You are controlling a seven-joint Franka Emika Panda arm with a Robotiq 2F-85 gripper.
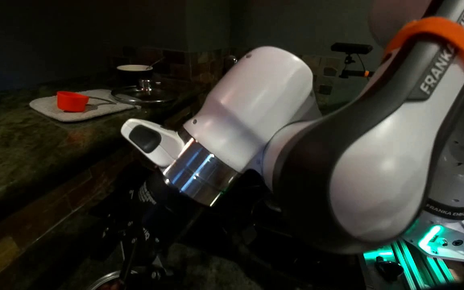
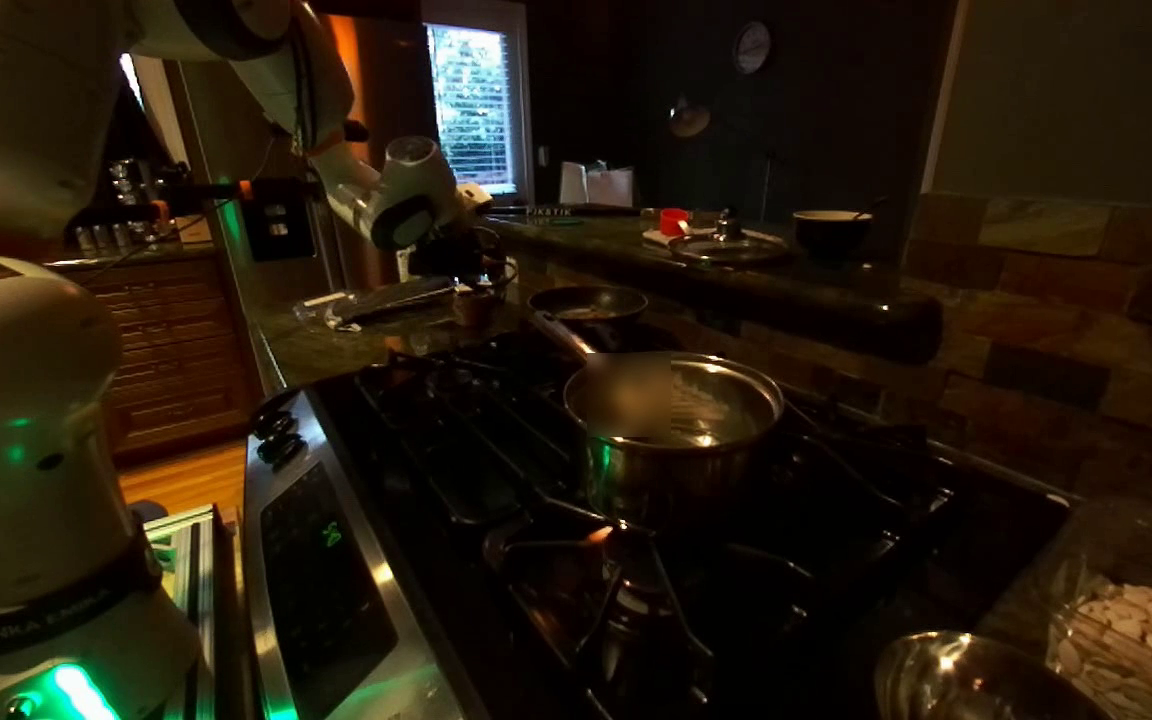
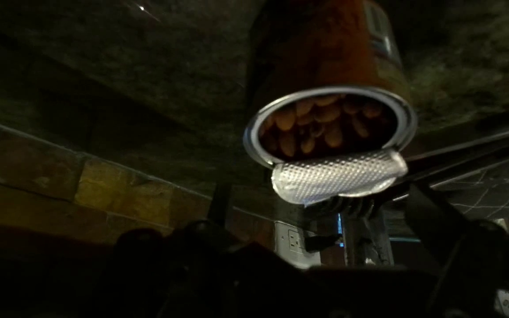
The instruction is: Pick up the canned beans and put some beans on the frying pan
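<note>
An open can of beans (image 3: 329, 48) with an orange-brown label stands on the counter in the wrist view. Its peeled metal lid (image 3: 338, 179) hangs from the rim, and beans (image 3: 325, 112) show inside. My gripper (image 3: 320, 191) is open, its dark fingers spread on either side of the lid. Whether they touch the can is too dark to tell. In an exterior view the can's rim (image 1: 106, 278) shows partly behind a finger. In an exterior view the can (image 2: 476, 306) is just below the gripper (image 2: 484, 262). The frying pan (image 2: 591, 302) is on the stove behind the pot.
A steel pot (image 2: 681, 440) stands on the stove, its handle pointing toward the frying pan. A dark utensil and plastic packaging (image 2: 366, 306) lie beside the can. The raised ledge holds a red cup (image 1: 72, 101), a glass lid (image 1: 145, 94) and a bowl (image 1: 134, 69).
</note>
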